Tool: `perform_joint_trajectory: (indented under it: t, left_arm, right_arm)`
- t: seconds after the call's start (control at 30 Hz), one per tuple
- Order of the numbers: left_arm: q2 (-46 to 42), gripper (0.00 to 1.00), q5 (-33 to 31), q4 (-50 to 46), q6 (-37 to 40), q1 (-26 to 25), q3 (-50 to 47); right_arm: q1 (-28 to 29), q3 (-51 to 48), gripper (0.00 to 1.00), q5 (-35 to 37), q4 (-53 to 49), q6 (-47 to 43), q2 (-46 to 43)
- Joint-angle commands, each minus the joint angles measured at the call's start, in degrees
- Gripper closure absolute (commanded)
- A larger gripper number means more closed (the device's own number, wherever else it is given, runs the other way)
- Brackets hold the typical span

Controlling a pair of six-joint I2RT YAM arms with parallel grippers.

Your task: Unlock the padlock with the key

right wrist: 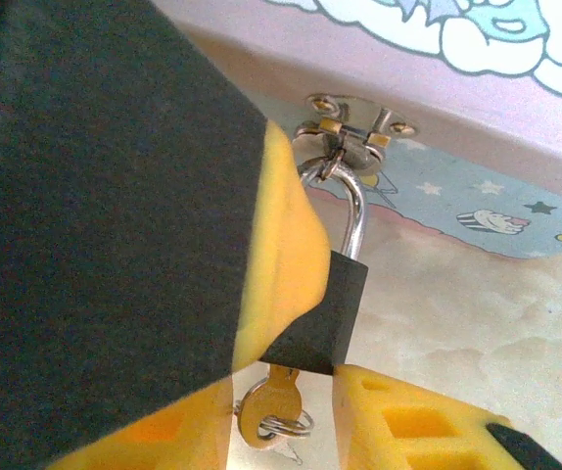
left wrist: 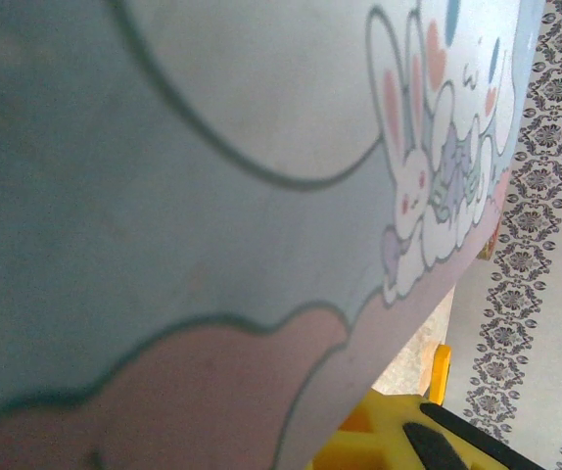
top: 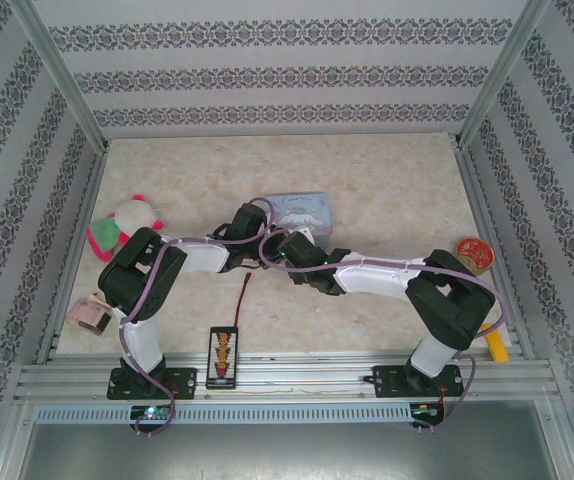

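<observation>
The padlock [right wrist: 325, 313] is small and dark, and its silvery shackle [right wrist: 356, 211] hangs from the hasp [right wrist: 350, 130] of the pale blue tin [top: 302, 210]. A brass key [right wrist: 273, 409] with a ring sticks out of the padlock's underside. My right gripper [right wrist: 283, 387] stands open, one finger on each side of the key with small gaps. My left gripper's big finger [right wrist: 281, 255] overlaps the padlock body. My left gripper [top: 257, 222] is at the tin's front. The tin's bunny-printed lid [left wrist: 212, 196] lies right against the left wrist camera. One yellow finger [left wrist: 389, 436] shows and the other is hidden.
A pink and white plush toy [top: 127, 225] lies at the left, with a small pink object [top: 92, 313] nearer. A black board [top: 223, 357] with a red cable sits at the front edge. At the right are a red round disc [top: 474, 252] and a yellow piece [top: 494, 345].
</observation>
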Motion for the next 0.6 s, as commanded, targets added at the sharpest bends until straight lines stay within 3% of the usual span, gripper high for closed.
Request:
perform_joint_trajectory:
  t: [0.0, 0.17, 0.23, 0.57]
  left_arm:
    - [1.3, 1.0, 1.2, -2.0, -0.2, 0.7, 1.3]
    - [1.3, 1.0, 1.5, -2.0, -0.2, 0.7, 1.3]
    - [1.3, 1.0, 1.6, -1.9, -0.2, 0.7, 1.3]
    - [1.4, 1.0, 2.4, -2.1, -0.1, 0.7, 0.5]
  right_arm:
    - [0.6, 0.4, 0.68, 1.4, -1.0, -0.1, 1.5]
    - [0.6, 0.5, 0.76, 1.6, -0.1, 0.0, 2.3]
    - [0.4, 0.6, 0.87, 1.0, 0.5, -0.1, 2.5]
    - [-3.2, -1.5, 0.97, -5.5, 5.2, 0.4, 0.0]
